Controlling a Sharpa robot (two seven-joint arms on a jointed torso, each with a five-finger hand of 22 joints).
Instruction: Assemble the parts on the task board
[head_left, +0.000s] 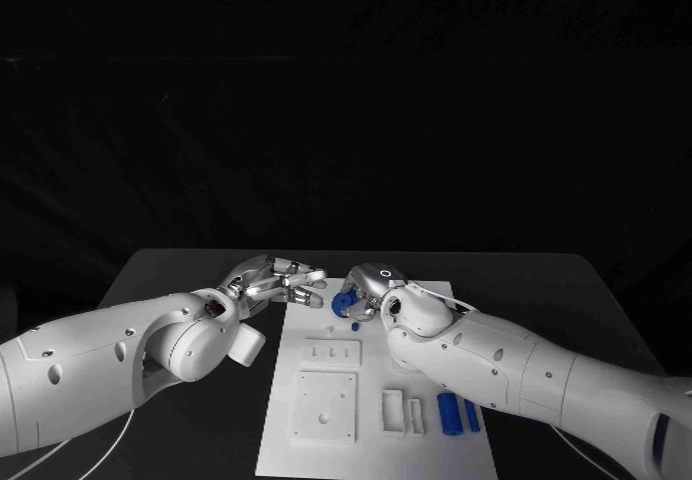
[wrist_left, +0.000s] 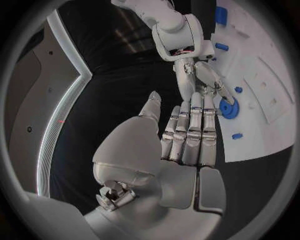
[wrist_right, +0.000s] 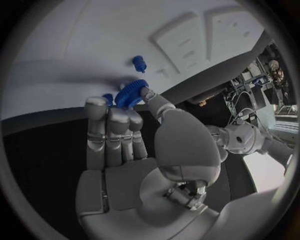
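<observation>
The white task board (head_left: 433, 452) lies in the middle of the black table. At its far end my right hand (head_left: 372, 287) pinches a blue gear (head_left: 343, 303) between thumb and fingers, low over the board. The right wrist view shows the gear (wrist_right: 131, 93) at that hand's fingertips (wrist_right: 95, 106). My left hand (head_left: 274, 281) hovers at the board's far left corner, fingers straight and holding nothing; its fingertips (wrist_left: 195, 100) reach close to the gear (wrist_left: 229, 108). A small blue peg (head_left: 355, 326) stands near the gear.
Two blue cylinders (head_left: 449, 412) lie side by side on the board's near right part, next to narrow white slots (head_left: 401, 412). Two raised rectangular plates (head_left: 326, 404) sit mid-board. More blue pegs (wrist_left: 238, 90) dot the board (wrist_left: 262, 60).
</observation>
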